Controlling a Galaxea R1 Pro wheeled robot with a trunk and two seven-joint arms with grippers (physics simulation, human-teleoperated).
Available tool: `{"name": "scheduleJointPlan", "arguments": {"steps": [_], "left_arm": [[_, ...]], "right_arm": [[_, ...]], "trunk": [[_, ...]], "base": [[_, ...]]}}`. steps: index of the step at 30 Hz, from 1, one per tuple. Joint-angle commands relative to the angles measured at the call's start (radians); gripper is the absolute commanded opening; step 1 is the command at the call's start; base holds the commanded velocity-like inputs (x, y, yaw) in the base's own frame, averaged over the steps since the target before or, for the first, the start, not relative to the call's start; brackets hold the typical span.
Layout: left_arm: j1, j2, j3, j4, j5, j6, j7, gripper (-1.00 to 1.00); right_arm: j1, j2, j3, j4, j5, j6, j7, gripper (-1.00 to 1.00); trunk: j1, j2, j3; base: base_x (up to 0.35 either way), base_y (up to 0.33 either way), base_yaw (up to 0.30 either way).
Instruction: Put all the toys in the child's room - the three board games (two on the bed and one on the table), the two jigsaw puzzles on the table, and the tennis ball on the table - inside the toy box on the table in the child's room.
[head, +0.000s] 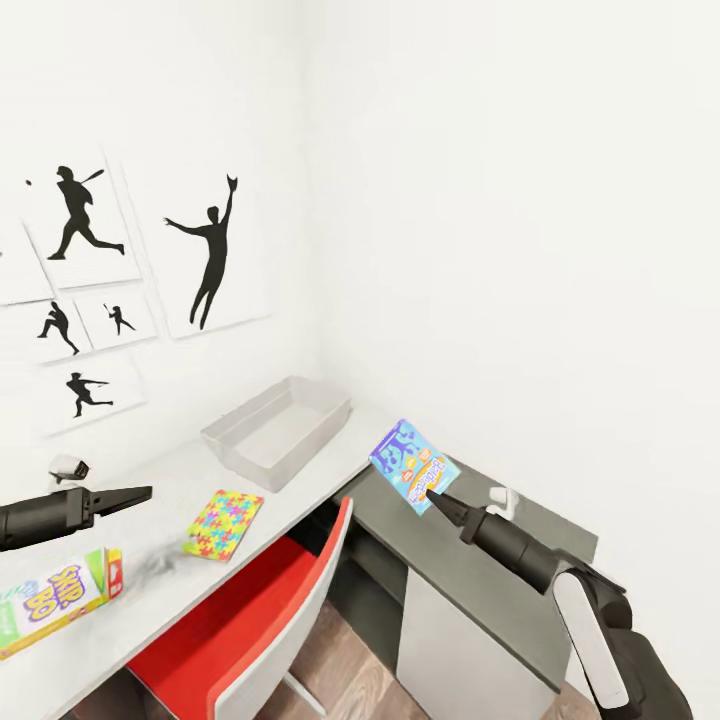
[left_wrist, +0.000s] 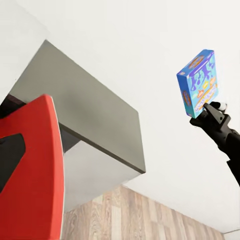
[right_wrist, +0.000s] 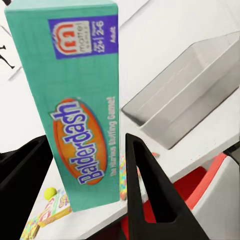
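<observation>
My right gripper (head: 432, 496) is shut on the blue board game (head: 412, 466), lettered "Balderdash" (right_wrist: 85, 110), and holds it up over the dark lower desk, to the right of the toy box (head: 277, 430). The light-grey bin (right_wrist: 190, 95) has nothing in it and stands at the table's far corner. A jigsaw puzzle (head: 223, 524) lies flat on the pale table (head: 150, 480). The SKIP-BO board game (head: 55, 600) lies at the near left. My left gripper (head: 128, 495) hovers above the table, left of the puzzle, its fingers seen edge-on. The tennis ball (right_wrist: 50, 193) rests beside a small game box (right_wrist: 56, 207).
A red chair (head: 240, 620) with a white back is tucked under the table. The dark-grey lower desk (head: 480, 570) runs along the right wall. White walls meet in the corner behind the bin, and baseball silhouette pictures (head: 210, 250) hang on the left wall.
</observation>
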Motion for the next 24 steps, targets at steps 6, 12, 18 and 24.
{"name": "scheduleJointPlan", "arguments": {"steps": [6, 12, 18, 24], "left_arm": [[-0.001, 0.0, 0.0, 0.001, -0.001, 0.011, -0.005, 1.0], [-0.001, 0.0, 0.0, 0.001, -0.001, 0.011, -0.005, 1.0], [-0.001, 0.0, 0.0, 0.001, 0.0, 0.011, -0.005, 1.0], [-0.001, 0.0, 0.0, 0.001, 0.001, 0.011, -0.005, 1.0]], "right_arm": [[-0.001, 0.0, -0.001, -0.001, -0.009, 0.008, 0.001, -1.0], [-0.001, 0.0, -0.001, -0.001, -0.009, 0.008, 0.001, -1.0], [-0.001, 0.0, -0.001, -0.001, -0.009, 0.008, 0.001, -1.0], [-0.001, 0.0, -0.001, -0.002, -0.009, 0.008, 0.001, -1.0]], "trunk": [[0.001, -0.002, -0.004], [0.001, -0.002, -0.006], [0.001, -0.002, -0.007], [0.001, -0.002, -0.009]], "base": [[0.259, 0.19, 0.289], [0.294, 0.054, 0.289], [0.201, -0.11, 0.289], [0.062, -0.052, 0.289]]}}
